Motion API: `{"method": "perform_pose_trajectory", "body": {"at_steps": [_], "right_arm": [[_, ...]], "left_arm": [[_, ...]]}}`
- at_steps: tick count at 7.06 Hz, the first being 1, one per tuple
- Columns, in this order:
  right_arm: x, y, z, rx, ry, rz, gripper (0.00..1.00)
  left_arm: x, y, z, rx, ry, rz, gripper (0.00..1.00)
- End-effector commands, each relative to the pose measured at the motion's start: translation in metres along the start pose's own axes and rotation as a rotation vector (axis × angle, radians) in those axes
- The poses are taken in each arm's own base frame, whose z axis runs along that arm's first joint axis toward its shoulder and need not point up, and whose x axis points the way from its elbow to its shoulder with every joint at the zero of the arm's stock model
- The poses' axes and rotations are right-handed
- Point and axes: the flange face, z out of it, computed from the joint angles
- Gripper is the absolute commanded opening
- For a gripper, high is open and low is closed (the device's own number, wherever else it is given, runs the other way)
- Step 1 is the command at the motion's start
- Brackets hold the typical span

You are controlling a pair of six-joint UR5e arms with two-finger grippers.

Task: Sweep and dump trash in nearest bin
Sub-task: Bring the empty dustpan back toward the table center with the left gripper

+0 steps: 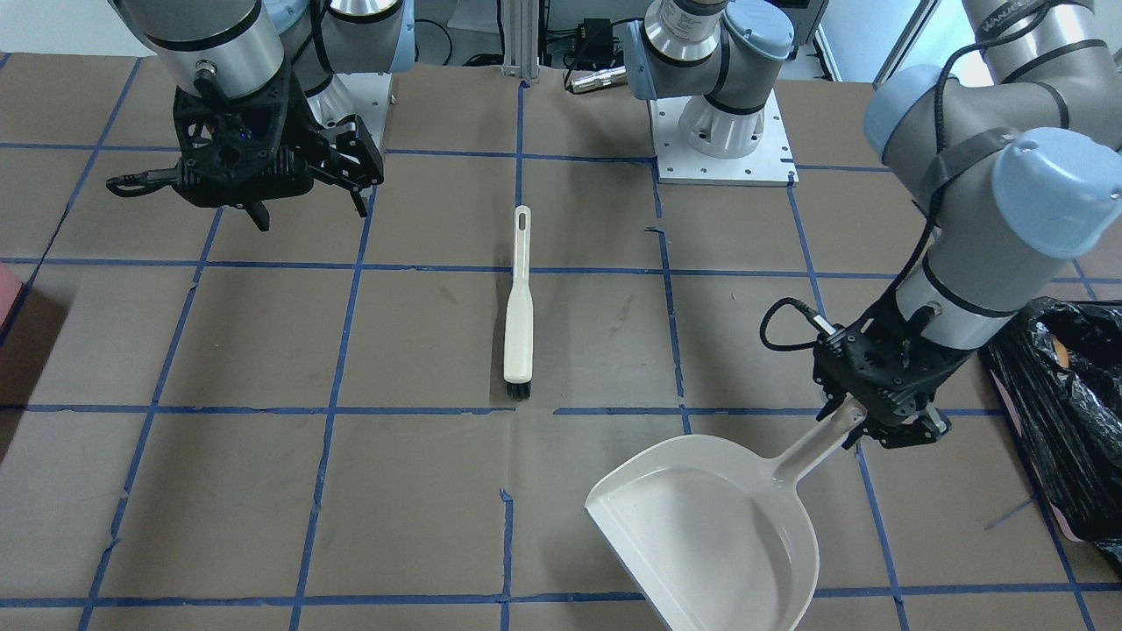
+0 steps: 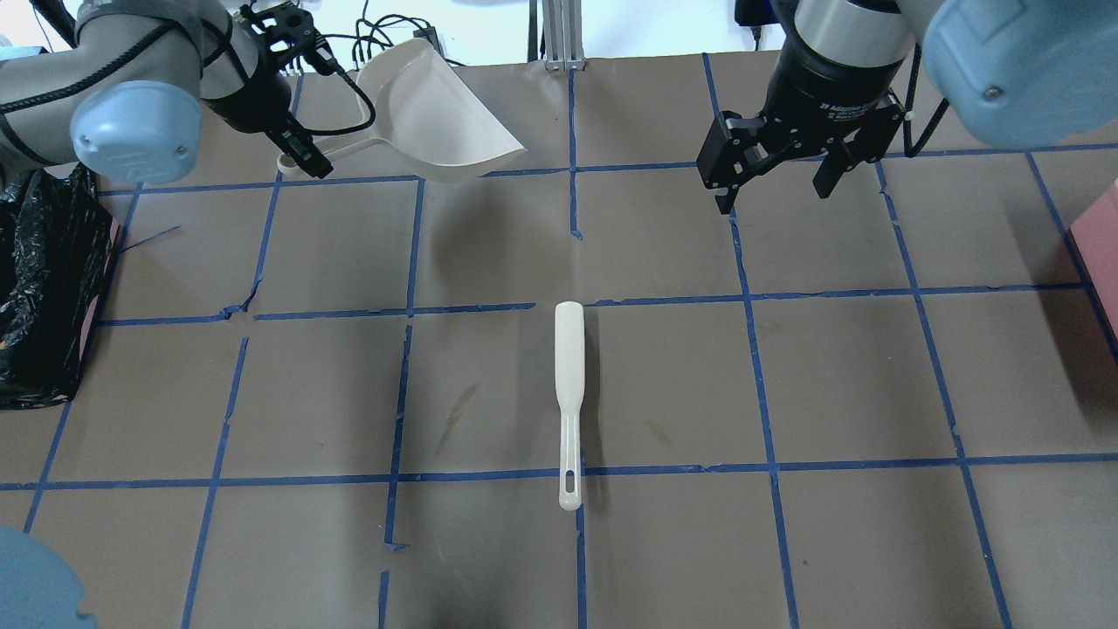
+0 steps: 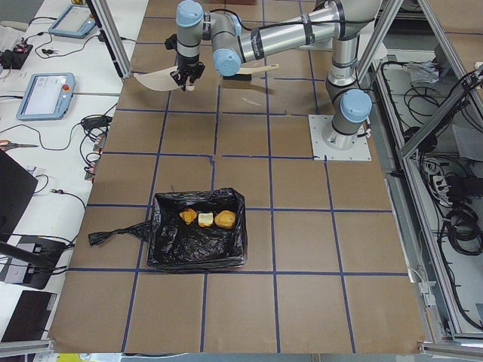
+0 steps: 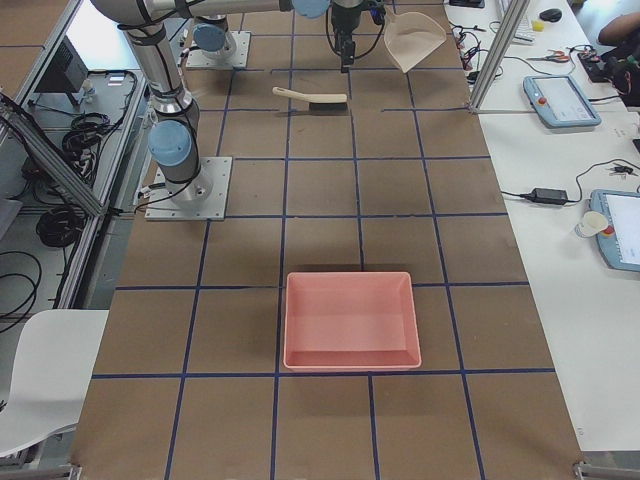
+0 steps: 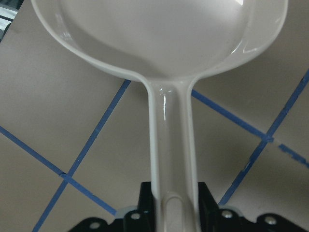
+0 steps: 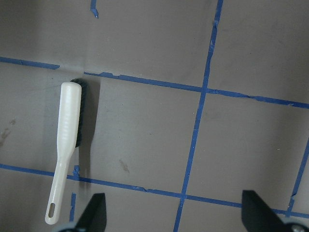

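Observation:
My left gripper (image 1: 877, 414) is shut on the handle of a cream dustpan (image 1: 712, 530), held above the table; the pan (image 5: 159, 34) looks empty. The bin (image 3: 198, 237), lined with a crinkled black bag, stands at the table's end beside the left arm (image 2: 44, 279). The trash (image 3: 205, 219), three small orange and pale lumps, lies inside the bin. A white brush (image 2: 568, 397) with dark bristles lies flat mid-table (image 6: 67, 140). My right gripper (image 2: 776, 196) hangs open above the table, empty, away from the brush (image 1: 308, 213).
A pink tub (image 4: 350, 320) without a bag stands at the table's opposite end, its edge showing in the overhead view (image 2: 1102, 236). The brown table cover (image 2: 838, 376) carries a blue tape grid. The arm bases (image 1: 723, 131) stand along the robot's side.

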Motion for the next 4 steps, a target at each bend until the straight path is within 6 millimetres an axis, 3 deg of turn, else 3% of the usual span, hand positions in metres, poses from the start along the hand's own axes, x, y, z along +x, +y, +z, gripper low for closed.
{"method": "perform_pose_trajectory", "body": {"at_steps": [1,2,4], "right_arm": [[0.001,-0.003,0.001,0.008,0.0,0.004,1.0],[0.0,-0.002,0.001,0.007,0.0,0.003,1.0],[0.0,-0.001,0.001,0.008,0.0,0.003,1.0]], "left_arm": [[0.035,-0.034,0.025,0.0,0.012,-0.235,0.06],[0.05,-0.055,0.039,0.023,-0.001,-0.333,0.06],[0.102,-0.095,0.063,0.01,-0.006,-0.477,0.04]]}}
